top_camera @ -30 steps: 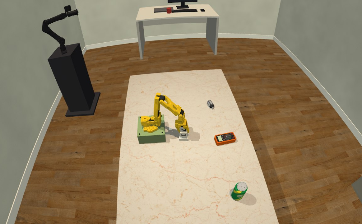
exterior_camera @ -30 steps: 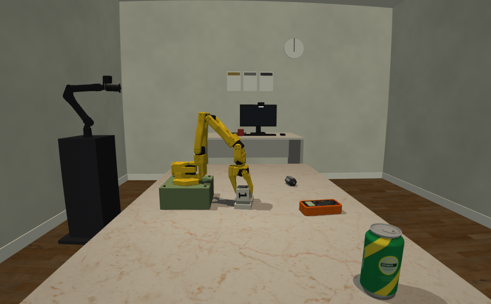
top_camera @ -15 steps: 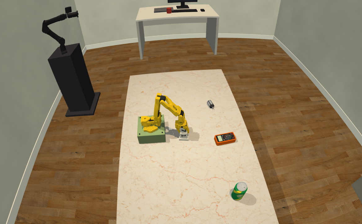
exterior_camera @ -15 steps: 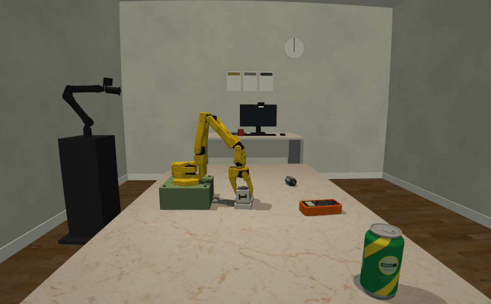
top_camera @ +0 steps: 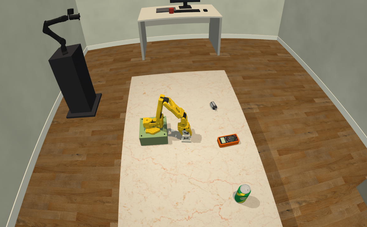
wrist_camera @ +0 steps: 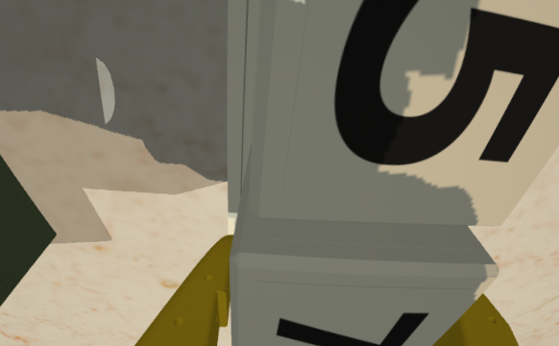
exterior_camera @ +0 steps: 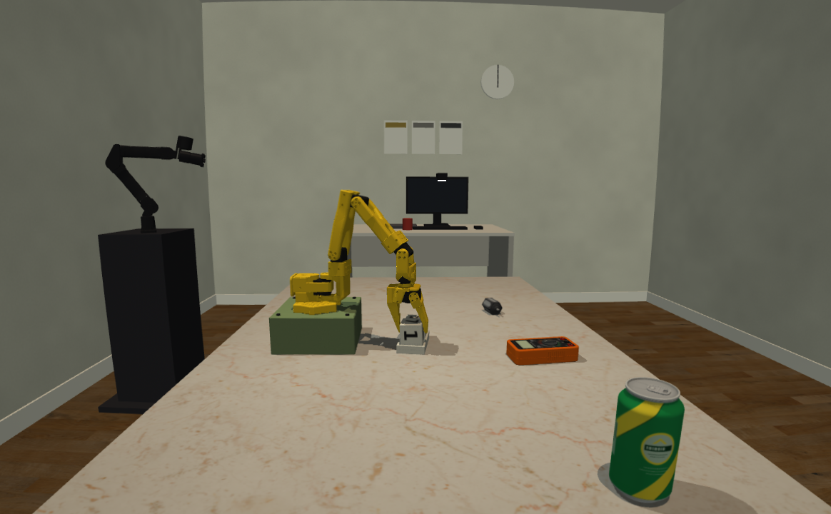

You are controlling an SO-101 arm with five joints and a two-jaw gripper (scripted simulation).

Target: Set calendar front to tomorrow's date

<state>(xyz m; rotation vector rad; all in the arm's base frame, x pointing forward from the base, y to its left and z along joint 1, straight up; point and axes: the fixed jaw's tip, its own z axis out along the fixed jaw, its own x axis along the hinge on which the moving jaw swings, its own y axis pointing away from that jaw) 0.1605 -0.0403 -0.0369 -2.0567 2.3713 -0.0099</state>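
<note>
My gripper (top_camera: 186, 134) (exterior_camera: 412, 330) (wrist_camera: 352, 308) is shut on the nearer white cube (top_camera: 186, 138) (exterior_camera: 410, 335) (wrist_camera: 303, 298), the one nearer the top and exterior views. This cube has a 7 on top and a 1, lying on its side, facing the top and exterior views. It is low at the near end of the white tray (top_camera: 186, 141) (exterior_camera: 410, 349); I cannot tell whether it rests flat. Beside it, farther from the top and exterior views, the other cube (wrist_camera: 328, 192) has a 5 on top. In the wrist view, the held cube's top looks slightly higher. The front digits facing the robot are hidden.
The green base block (top_camera: 153, 141) (exterior_camera: 315, 335) stands left of the tray. An orange multimeter (top_camera: 228, 140) (exterior_camera: 542, 350) lies to the right, with a small dark motor (top_camera: 213, 105) (exterior_camera: 492, 305) farther back. A green can (top_camera: 242, 193) (exterior_camera: 647, 440) stands at the near right.
</note>
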